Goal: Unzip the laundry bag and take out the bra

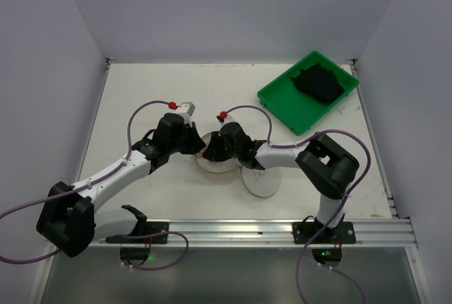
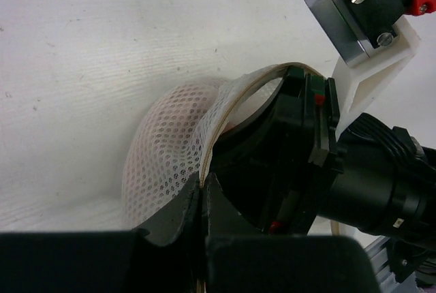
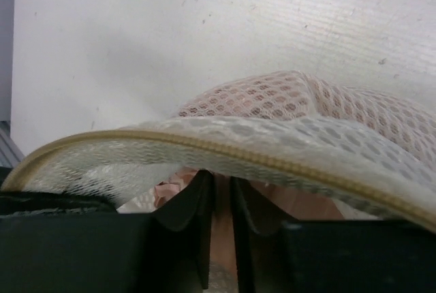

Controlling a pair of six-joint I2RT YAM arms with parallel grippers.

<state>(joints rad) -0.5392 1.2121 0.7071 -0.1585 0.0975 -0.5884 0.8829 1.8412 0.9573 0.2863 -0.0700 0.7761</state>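
Note:
The laundry bag (image 1: 217, 161), white mesh with a cream zipper rim, lies mid-table between both grippers. My left gripper (image 1: 200, 145) is shut on the bag's zipper rim (image 2: 225, 112) and holds that edge up; its tips (image 2: 203, 187) pinch the band beside the mesh (image 2: 170, 150). My right gripper (image 1: 212, 151) reaches into the opened bag under the zipper band (image 3: 204, 144). Its jaws (image 3: 221, 182) are nearly closed on pale pink fabric, the bra (image 3: 221, 238), inside the bag. Most of the bra is hidden by mesh (image 3: 286, 95).
The bag's white round flap (image 1: 260, 182) lies on the table just right of the rest of the bag, under the right arm. A green tray (image 1: 282, 102) holding a black garment (image 1: 318, 83) stands at the back right. The right wrist camera housing (image 2: 354, 13) is close to my left gripper.

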